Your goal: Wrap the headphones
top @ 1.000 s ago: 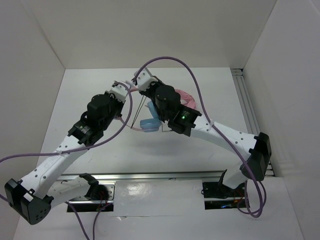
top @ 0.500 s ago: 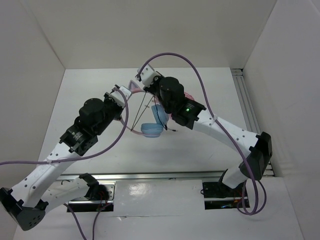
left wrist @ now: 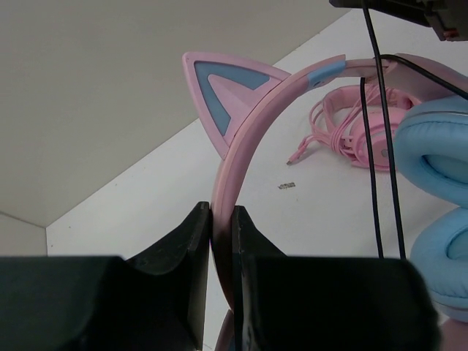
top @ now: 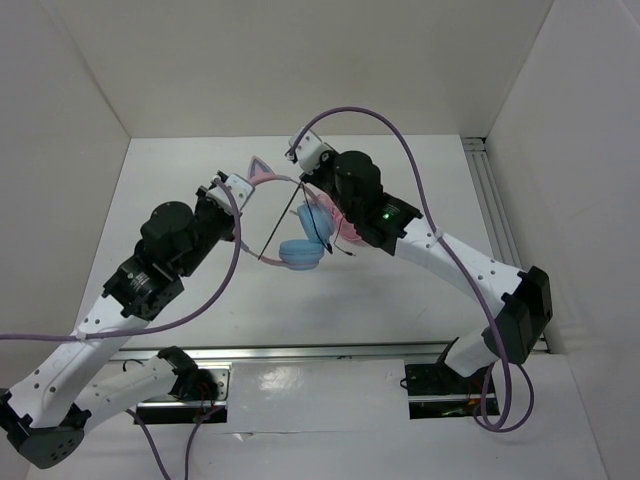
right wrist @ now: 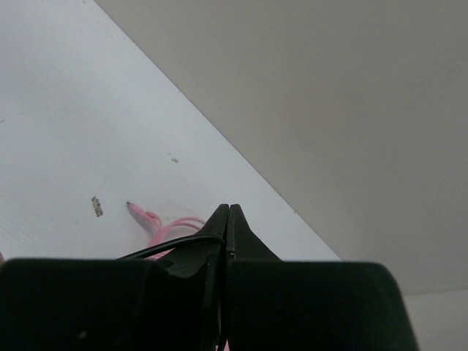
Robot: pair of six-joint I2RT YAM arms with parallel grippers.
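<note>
The headphones (top: pixel 300 253) hang above the table, with light blue ear cups (left wrist: pixel 437 142) and a pink cat-ear headband (left wrist: pixel 252 117). My left gripper (left wrist: pixel 221 219) is shut on the headband just below the cat ear; in the top view it (top: pixel 232 187) holds the band's left end. My right gripper (right wrist: pixel 228 218) is shut on the thin black cable (right wrist: pixel 164 249). In the top view it (top: pixel 303 178) sits above the cups, and the cable (top: pixel 280 225) runs taut down-left from it. Two strands of cable (left wrist: pixel 379 146) cross the headband.
The all-pink headphones with a pink cable (left wrist: pixel 355 124) lie on the white table behind the held set, partly hidden under my right arm (top: pixel 352 230). White walls enclose the table on three sides. A metal rail (top: pixel 495 210) runs along the right edge.
My left arm has moved up with the headband. My right gripper has moved slightly right and down with the cable. The headphones have turned, and the cat ear now shows.
</note>
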